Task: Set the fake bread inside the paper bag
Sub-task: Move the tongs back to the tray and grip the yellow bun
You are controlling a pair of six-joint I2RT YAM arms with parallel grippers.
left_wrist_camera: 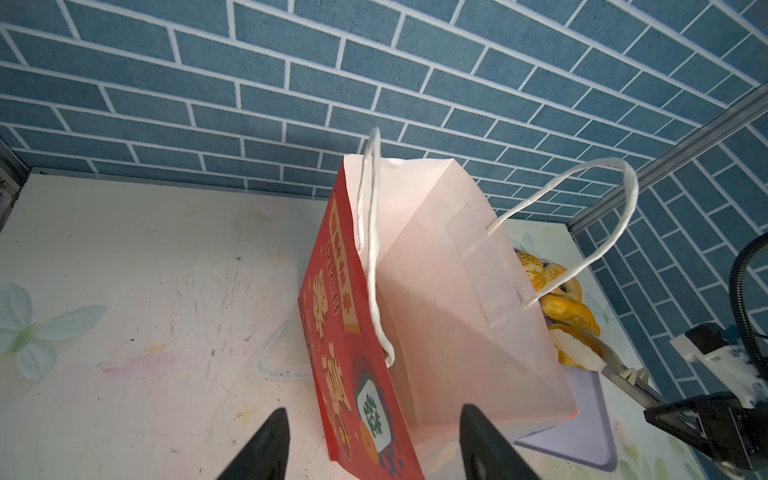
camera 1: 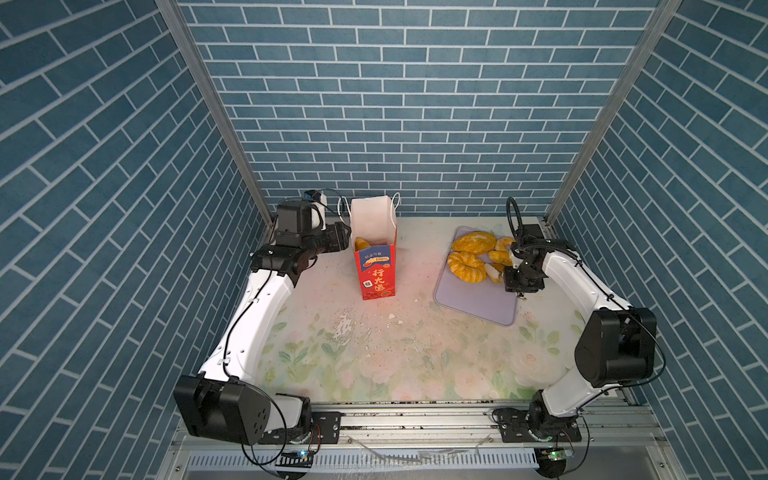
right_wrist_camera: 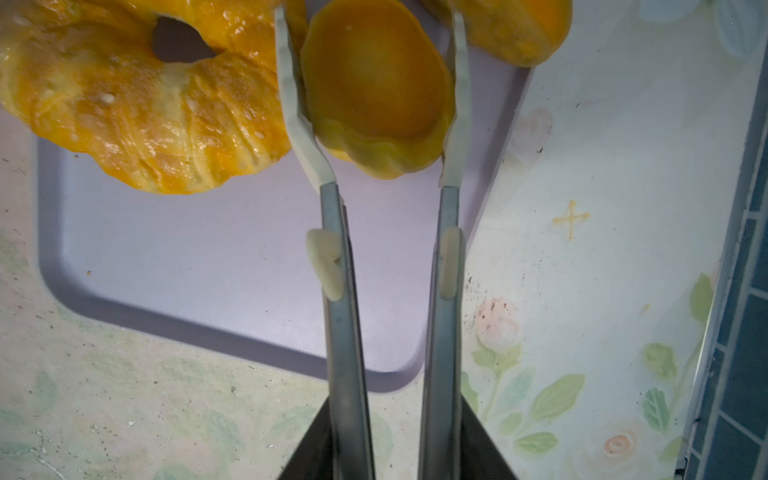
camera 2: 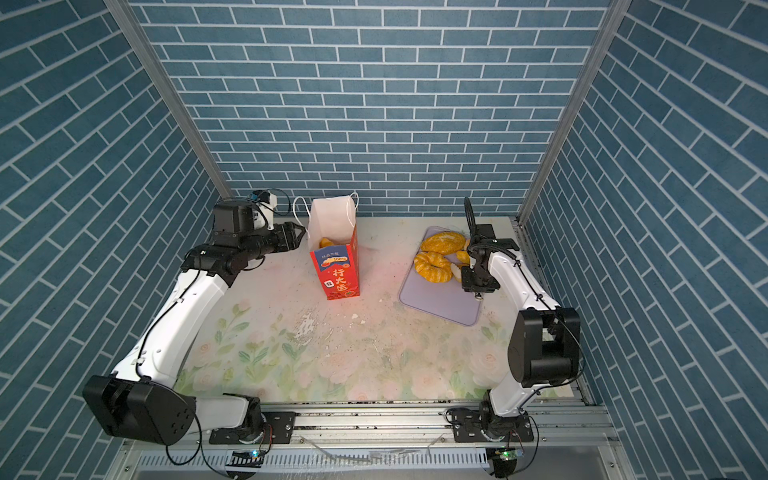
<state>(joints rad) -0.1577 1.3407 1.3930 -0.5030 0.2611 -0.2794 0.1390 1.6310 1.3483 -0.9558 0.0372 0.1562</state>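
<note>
The paper bag (camera 1: pixel 376 266) stands upright and open near the table's (camera 1: pixel 374 353) back edge, left of centre, with one golden pastry (camera 1: pixel 361 243) showing inside. The left gripper (camera 2: pixel 300 236) sits just beside its left wall, jaws apart and empty. Toward the back right corner, more fake bread (camera 1: pixel 473 242) lies on the lilac tray (right_wrist_camera: pixel 166 257). The right gripper (right_wrist_camera: pixel 395 403) clamps metal tongs (right_wrist_camera: pixel 338 311), whose white tips touch both sides of a small tart (right_wrist_camera: pixel 376 83) beside a ring pastry (right_wrist_camera: pixel 137 116).

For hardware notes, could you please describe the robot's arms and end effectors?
The left arm and right arm have white shells, black joints and cables. The left end effector and right end effector are black; steel tongs extend the right.
</note>
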